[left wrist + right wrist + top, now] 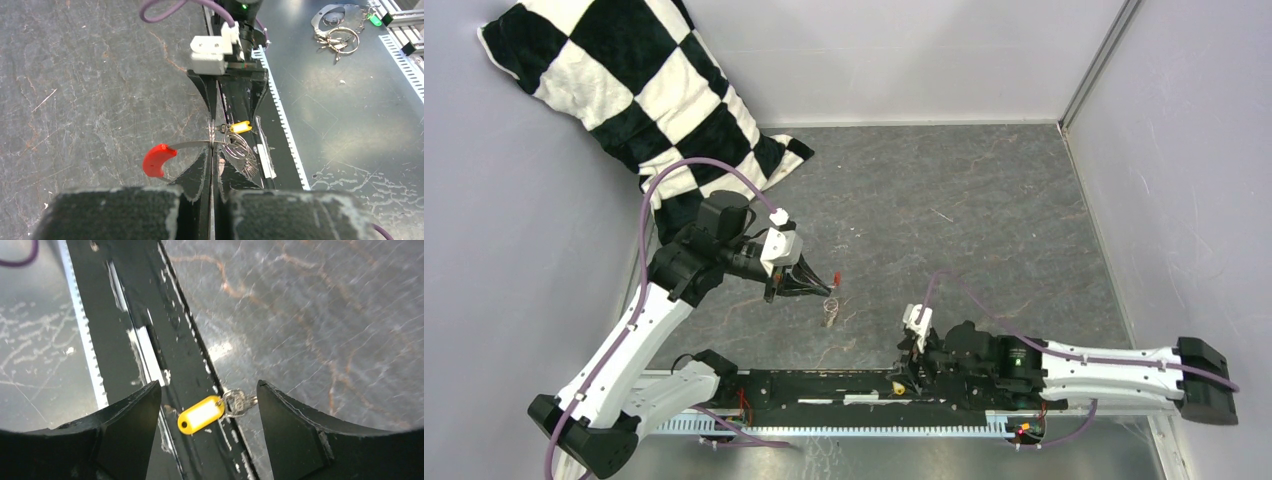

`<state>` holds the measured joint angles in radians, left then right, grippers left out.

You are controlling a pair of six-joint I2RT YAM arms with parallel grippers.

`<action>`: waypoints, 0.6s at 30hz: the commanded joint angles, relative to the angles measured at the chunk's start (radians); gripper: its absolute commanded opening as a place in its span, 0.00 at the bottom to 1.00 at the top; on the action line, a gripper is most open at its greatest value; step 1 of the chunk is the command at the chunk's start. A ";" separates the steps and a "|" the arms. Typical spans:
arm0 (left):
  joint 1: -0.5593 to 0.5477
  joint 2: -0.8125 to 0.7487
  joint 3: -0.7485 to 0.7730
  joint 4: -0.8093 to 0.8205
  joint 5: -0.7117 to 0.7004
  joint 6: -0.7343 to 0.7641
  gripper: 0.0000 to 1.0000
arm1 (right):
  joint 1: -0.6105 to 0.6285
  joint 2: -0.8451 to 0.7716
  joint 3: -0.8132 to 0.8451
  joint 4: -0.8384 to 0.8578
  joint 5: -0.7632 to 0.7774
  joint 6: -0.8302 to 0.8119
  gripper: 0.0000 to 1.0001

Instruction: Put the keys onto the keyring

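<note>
My left gripper (817, 281) (212, 151) is shut on the thin metal wire of the keyring (190, 145), held above the table. Its red sleeve (156, 160) (837, 278) sticks out to the left of the fingers, and silvery coils (243, 156) hang on the other side. The key (200, 414), with a yellow-orange head and a small metal ring and blade (239, 402), lies on the black rail at the table's near edge. It also shows in the top view (898, 385) and the left wrist view (240, 126). My right gripper (907, 366) (207, 386) is open, its fingers either side of the key, not touching it.
A black-and-white checkered cloth (644, 90) lies at the far left corner. The black rail (150, 315) and a toothed white strip (82, 325) run along the near edge. Spare rings (337, 37) and a green tag (372, 19) lie on the metal surface beyond it.
</note>
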<state>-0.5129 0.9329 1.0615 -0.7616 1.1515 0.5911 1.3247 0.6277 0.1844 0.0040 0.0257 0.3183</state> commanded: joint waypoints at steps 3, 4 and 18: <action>-0.001 -0.011 0.020 0.008 0.001 0.037 0.02 | 0.158 0.173 0.093 -0.135 0.269 0.130 0.70; -0.002 -0.011 0.020 0.008 0.003 0.036 0.02 | 0.182 0.196 0.108 -0.156 0.314 0.144 0.68; -0.002 -0.029 0.023 0.008 -0.002 0.023 0.02 | 0.231 0.264 0.104 -0.039 0.402 0.200 0.53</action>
<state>-0.5129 0.9249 1.0615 -0.7624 1.1503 0.5938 1.5494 0.8806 0.2691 -0.1154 0.4019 0.4885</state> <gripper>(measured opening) 0.032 0.536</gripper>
